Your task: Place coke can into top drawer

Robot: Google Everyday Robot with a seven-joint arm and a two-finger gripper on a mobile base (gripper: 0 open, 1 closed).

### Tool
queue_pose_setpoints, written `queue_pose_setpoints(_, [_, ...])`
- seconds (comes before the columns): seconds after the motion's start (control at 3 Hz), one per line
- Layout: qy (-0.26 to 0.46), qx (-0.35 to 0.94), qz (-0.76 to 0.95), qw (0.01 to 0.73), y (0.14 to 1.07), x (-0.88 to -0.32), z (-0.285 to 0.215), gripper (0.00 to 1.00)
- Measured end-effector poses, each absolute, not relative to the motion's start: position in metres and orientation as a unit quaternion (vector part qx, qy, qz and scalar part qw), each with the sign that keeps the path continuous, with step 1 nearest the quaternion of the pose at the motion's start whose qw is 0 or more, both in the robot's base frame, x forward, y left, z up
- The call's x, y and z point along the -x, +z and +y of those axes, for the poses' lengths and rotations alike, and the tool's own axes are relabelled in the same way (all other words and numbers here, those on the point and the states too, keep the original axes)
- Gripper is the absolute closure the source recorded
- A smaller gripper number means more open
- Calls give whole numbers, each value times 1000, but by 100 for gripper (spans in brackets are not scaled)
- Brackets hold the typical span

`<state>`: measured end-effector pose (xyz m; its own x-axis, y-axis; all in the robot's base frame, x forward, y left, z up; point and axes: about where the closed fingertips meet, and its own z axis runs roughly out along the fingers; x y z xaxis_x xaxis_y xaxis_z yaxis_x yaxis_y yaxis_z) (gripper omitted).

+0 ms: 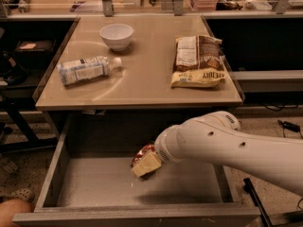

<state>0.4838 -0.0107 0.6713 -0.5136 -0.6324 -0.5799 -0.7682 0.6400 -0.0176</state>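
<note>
The top drawer (94,183) is pulled open below the tabletop, grey with a scuffed flat bottom. My gripper (146,163) reaches in from the right on a thick white arm (222,145) and hangs over the middle of the drawer. It is open by the coke can (142,153), a small red can that shows just behind a cream finger (147,164). The can lies on the drawer bottom. Most of the can is hidden by the finger and the wrist.
On the beige tabletop (142,79) lie a clear white-labelled plastic bottle (85,70) at the left, a white bowl (116,35) at the back and a snack bag (196,60) at the right. A black cabinet opening stands left of the table.
</note>
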Motion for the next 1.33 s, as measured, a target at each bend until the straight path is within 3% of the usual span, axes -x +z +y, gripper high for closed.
queue_pose_setpoints(0.67, [-54,366,891,263,782,-432,-80,0])
queue_pose_setpoints(1.33, [-70,319,910,257,798,-428,-103,0])
